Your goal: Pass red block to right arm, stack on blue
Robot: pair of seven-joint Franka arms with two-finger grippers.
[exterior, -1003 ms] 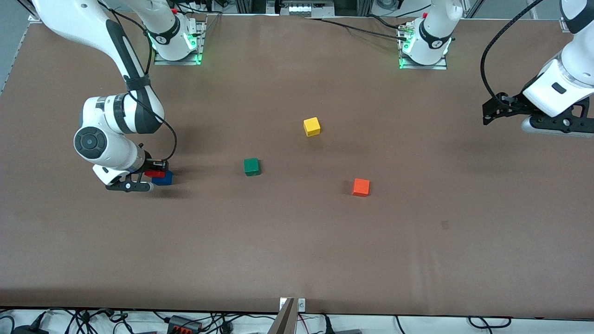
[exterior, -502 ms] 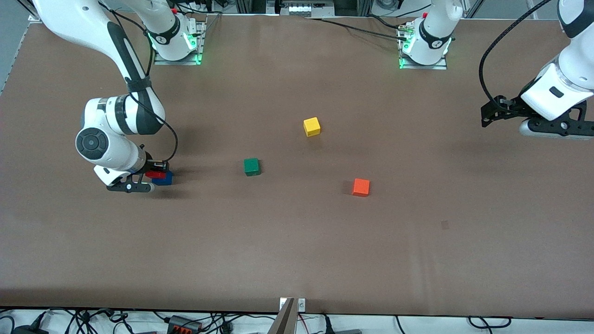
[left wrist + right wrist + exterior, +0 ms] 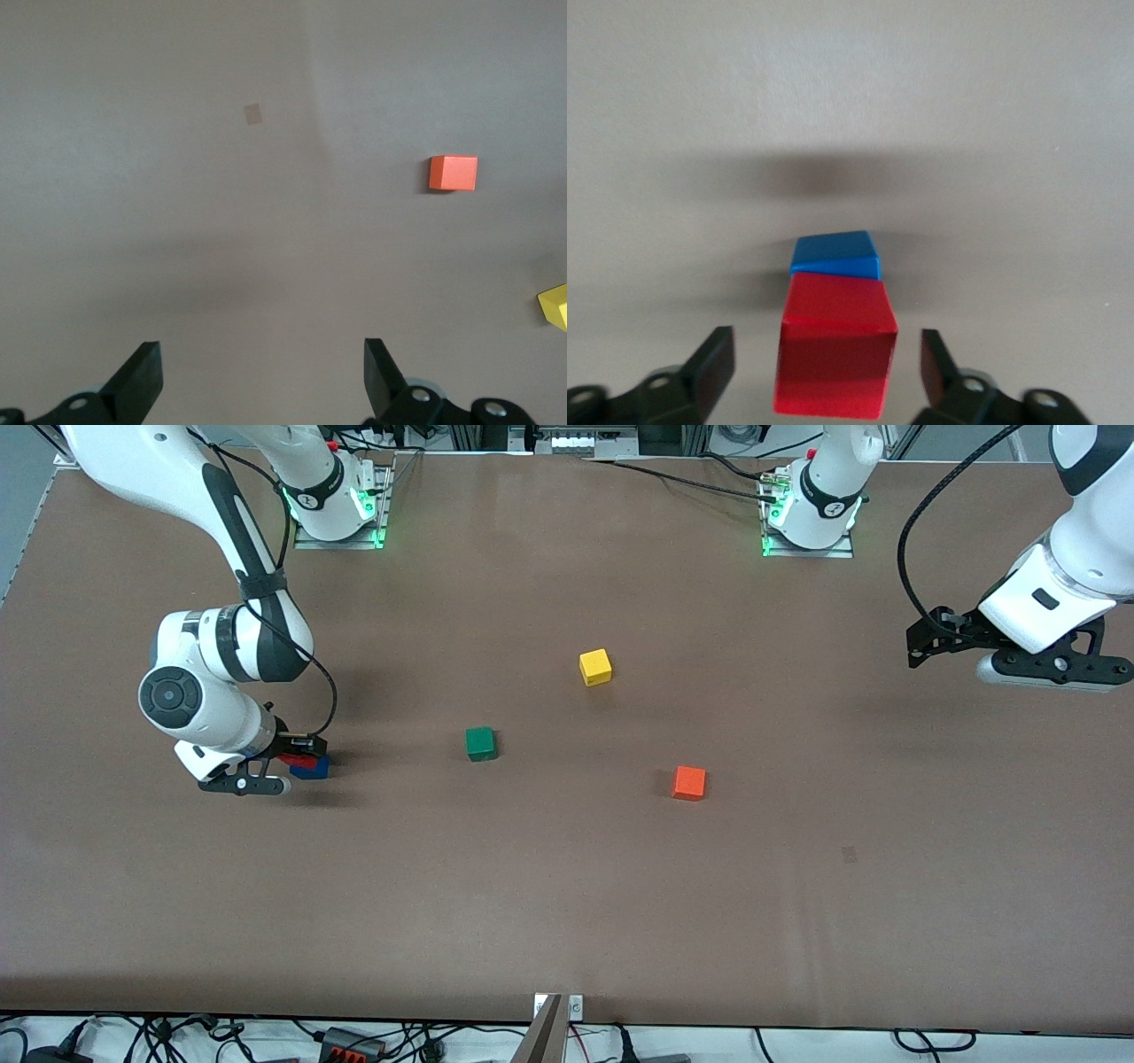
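Note:
The red block (image 3: 298,760) sits on top of the blue cube (image 3: 314,769) near the right arm's end of the table. In the right wrist view the red block (image 3: 835,354) rests on the blue cube (image 3: 833,254), slightly off-centre. My right gripper (image 3: 285,760) is open around the red block, and in its wrist view (image 3: 824,347) a gap shows between each finger and the block. My left gripper (image 3: 921,645) is open and empty in the air over the left arm's end of the table; its wrist view (image 3: 261,379) shows only table between the fingers.
A green cube (image 3: 480,743), a yellow cube (image 3: 595,666) and an orange cube (image 3: 688,782) lie spread over the middle of the table. The orange cube (image 3: 453,173) and the yellow cube's edge (image 3: 555,306) show in the left wrist view.
My right gripper has stayed about where it was; the red block stays on the blue cube. My left gripper has drifted a little toward the table's middle.

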